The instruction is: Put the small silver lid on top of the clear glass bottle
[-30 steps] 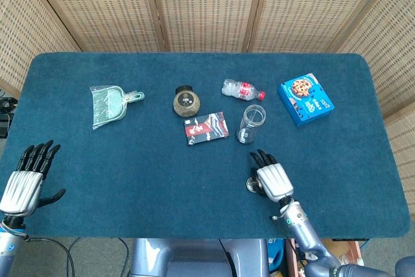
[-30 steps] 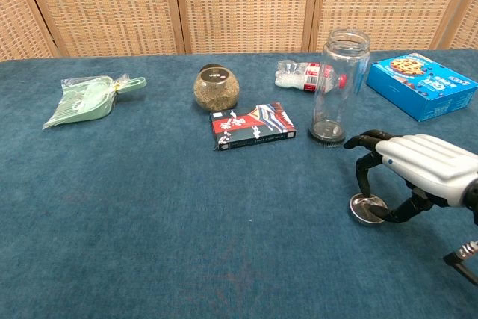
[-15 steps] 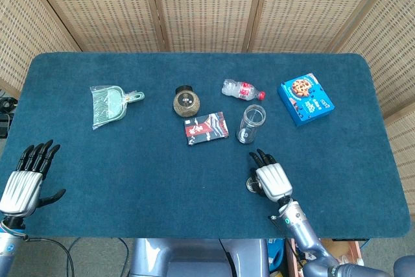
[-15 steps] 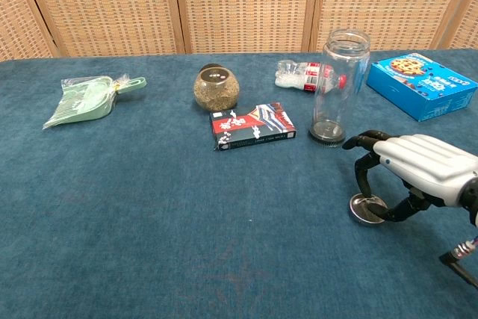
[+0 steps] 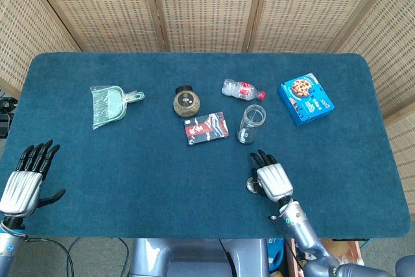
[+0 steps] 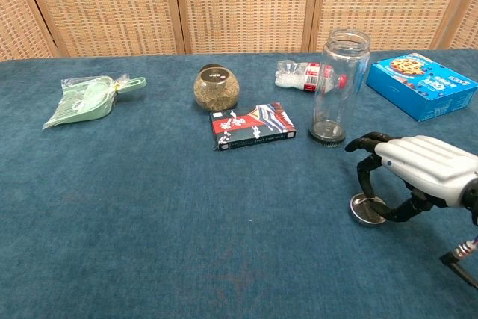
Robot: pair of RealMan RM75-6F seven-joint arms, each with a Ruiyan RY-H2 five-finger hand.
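The small silver lid (image 6: 368, 209) lies flat on the blue tablecloth at the front right, and its edge also peeks out in the head view (image 5: 251, 186). My right hand (image 6: 418, 169) arches over it, fingers curled down around its rim and thumb beside it; the lid stays on the cloth. The clear glass bottle (image 6: 332, 87) stands upright with an open mouth just beyond the hand, seen from above in the head view (image 5: 250, 122). My left hand (image 5: 27, 180) hovers over the front left edge, fingers apart and holding nothing.
A dark snack packet (image 6: 252, 126) lies left of the bottle. Behind are a round jar of grains (image 6: 215, 87), a lying plastic water bottle (image 6: 306, 75) and a blue cookie box (image 6: 422, 85). A green dustpan (image 6: 82, 101) sits far left.
The right hand has shifted only very slightly over the lid. The lid, the bottle and the left hand have not moved.
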